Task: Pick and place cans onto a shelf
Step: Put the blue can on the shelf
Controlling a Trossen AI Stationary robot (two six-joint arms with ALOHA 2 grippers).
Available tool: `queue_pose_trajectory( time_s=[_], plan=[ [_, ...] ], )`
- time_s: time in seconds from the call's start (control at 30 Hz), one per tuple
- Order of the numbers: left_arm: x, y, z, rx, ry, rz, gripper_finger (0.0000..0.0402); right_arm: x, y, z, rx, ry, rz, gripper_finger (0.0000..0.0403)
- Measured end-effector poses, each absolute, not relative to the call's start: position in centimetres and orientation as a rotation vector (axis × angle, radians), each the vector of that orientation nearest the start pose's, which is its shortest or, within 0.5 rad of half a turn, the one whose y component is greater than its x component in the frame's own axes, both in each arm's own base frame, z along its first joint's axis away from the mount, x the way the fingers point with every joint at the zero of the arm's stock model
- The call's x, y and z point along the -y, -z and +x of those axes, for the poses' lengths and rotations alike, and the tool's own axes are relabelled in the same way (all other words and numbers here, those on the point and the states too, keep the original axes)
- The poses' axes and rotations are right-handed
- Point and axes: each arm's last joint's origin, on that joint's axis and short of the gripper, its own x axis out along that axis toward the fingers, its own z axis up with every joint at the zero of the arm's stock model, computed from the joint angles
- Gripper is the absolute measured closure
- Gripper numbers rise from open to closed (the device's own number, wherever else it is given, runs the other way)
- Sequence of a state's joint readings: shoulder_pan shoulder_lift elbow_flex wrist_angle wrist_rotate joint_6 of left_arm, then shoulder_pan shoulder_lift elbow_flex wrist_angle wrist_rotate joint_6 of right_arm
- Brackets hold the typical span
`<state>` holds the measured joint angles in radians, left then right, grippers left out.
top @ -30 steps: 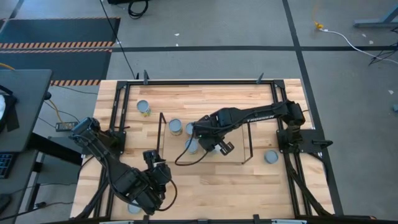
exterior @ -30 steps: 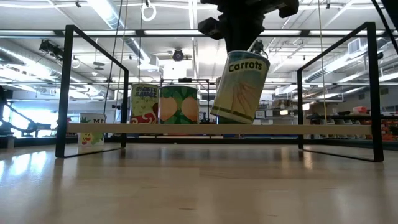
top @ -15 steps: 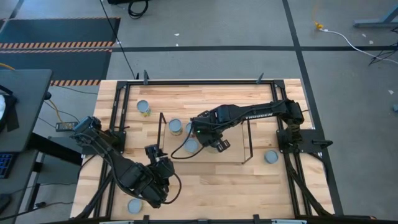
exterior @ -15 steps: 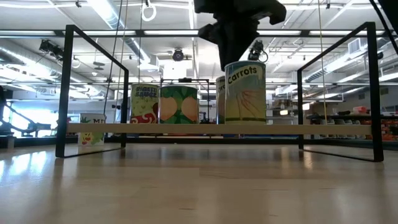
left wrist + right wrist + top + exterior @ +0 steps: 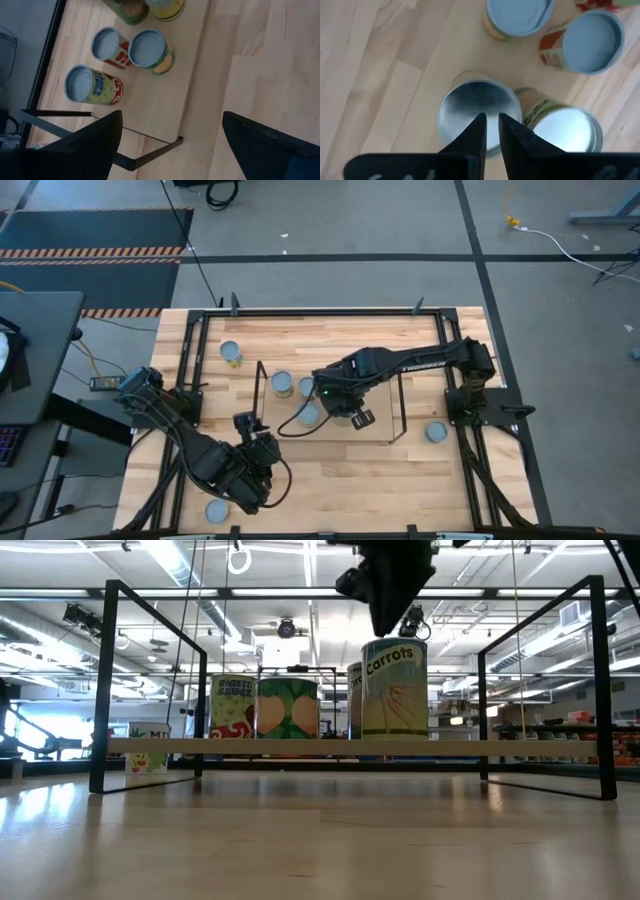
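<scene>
Workshop racks and ceiling lights are seen beyond a pale wooden desk (image 5: 340,480) ringed by a black frame. Over the middle of the desk, the right hand (image 5: 390,620) is poised directly above a can (image 5: 393,688) and is released: its dark fingers (image 5: 470,132) are parted by only a narrow slit, nothing is gripped between them, and no clear gap is seen between their tips and the can top. This can is stood upright on the shelf (image 5: 250,746). It is labelled "Carrots" in dark letters on a green band, with pale yellowish carrot sticks pictured below, and its round top (image 5: 477,107) is seen as bright, shiny metal. Just beside it a second shiny-topped can (image 5: 567,130) is placed, partly hidden behind it in the low view. Farther along the same shelf, a green-labelled can (image 5: 287,707) and a red-and-green sauce can (image 5: 232,707) are stood apart from each other, both with duller grey tops. The shelf itself is formed by a light board carried between upright frames of thin dark rod. Loose cans are left on the desk near the far left corner (image 5: 231,352), near the right edge (image 5: 435,431) and at the near left (image 5: 215,511). The left hand (image 5: 255,438) is held near the front of the desk, its fingers (image 5: 90,145) spread wide and empty.
</scene>
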<state>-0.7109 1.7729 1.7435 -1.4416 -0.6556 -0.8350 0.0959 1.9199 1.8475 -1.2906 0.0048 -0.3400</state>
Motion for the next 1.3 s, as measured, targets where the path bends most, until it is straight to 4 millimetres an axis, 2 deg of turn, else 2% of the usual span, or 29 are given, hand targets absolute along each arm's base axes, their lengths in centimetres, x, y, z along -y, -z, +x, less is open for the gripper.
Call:
queue_pose_trajectory(
  time_s=[0.2,0.4,0.8,1.3],
  plan=[
    [20.0,-32.5,26.1,-1.022,-0.400,0.198,0.0054,-3.7,-27.9,38.1,-1.349,-0.323,-0.347,0.0355],
    [20.0,-32.5,26.1,-1.023,-0.398,0.200,0.0054,-3.8,-27.9,38.6,-1.289,-0.322,-0.338,0.0355],
    [20.0,-32.5,26.1,-1.021,-0.403,0.191,0.0054,-4.5,-27.8,38.5,-1.290,-0.385,-0.309,0.0355],
    [20.3,-32.5,25.9,-1.020,-0.394,0.197,0.0054,-4.6,-28.1,38.6,-1.279,-0.333,-0.312,0.0355]
  ],
)
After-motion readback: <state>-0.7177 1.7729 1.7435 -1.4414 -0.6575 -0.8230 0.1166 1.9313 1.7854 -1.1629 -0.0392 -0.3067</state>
